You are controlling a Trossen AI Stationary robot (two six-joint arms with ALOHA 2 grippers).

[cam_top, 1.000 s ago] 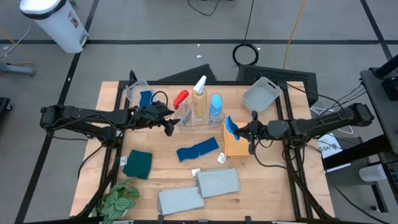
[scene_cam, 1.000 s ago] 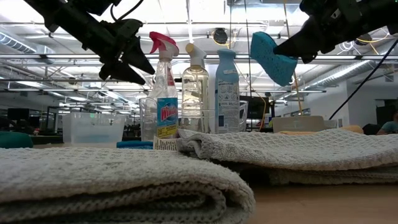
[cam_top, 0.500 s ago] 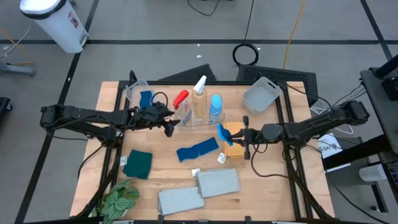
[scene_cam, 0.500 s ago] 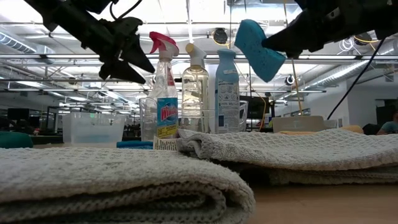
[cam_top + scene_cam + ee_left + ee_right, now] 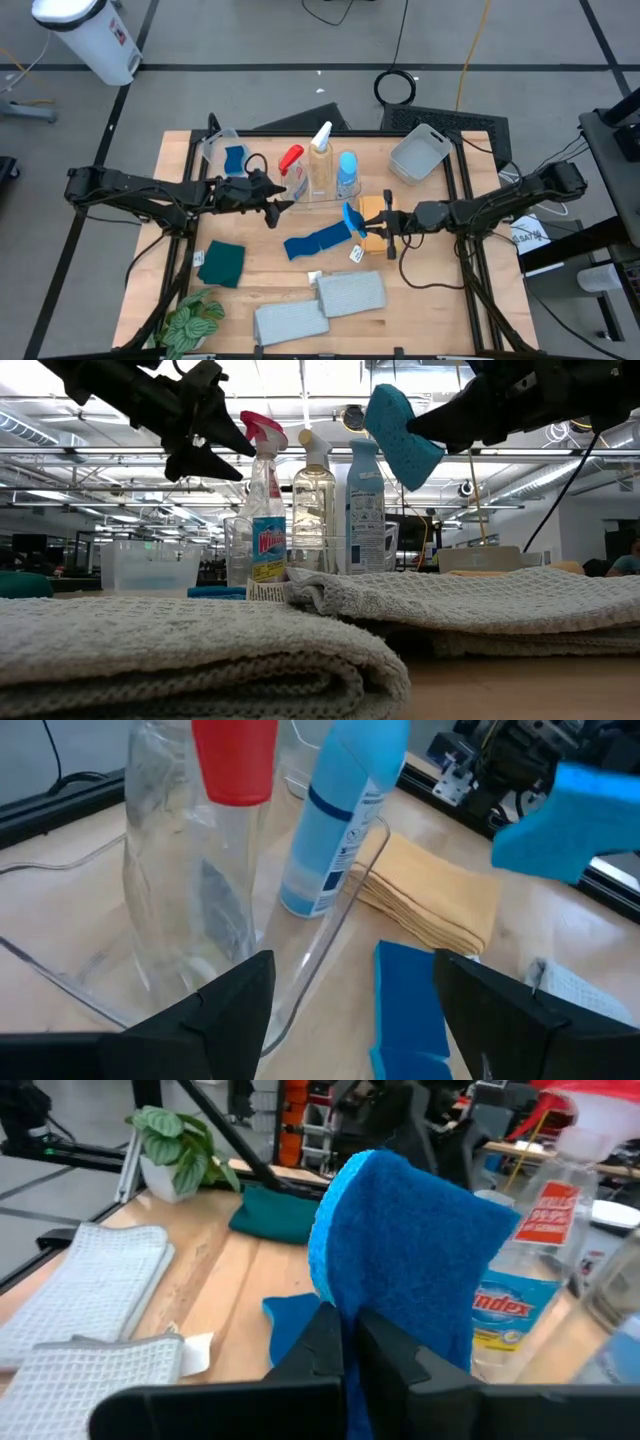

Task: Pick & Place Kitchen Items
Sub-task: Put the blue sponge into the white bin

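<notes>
My right gripper (image 5: 358, 224) pinches the blue sponge (image 5: 351, 217) in the air, its long axis near upright, just above the gap between the blue sponges on the table and the orange cloth (image 5: 375, 222). The clear tray w/ the bottles lies just beyond it, toward the table's far edge, so I judge the right arm is the nearer one for any drop there. My left gripper (image 5: 274, 207) hovers w/ fingers spread, just in front of the red-trigger bottle (image 5: 291, 166).

Count: 3 bottles (red-trigger, white-trigger (image 5: 320, 158), blue-capped (image 5: 346, 172)), 4 sponges, 2 cloths incl. the teal cloth (image 5: 222, 263), 2 grey towels (image 5: 320, 305).
</notes>
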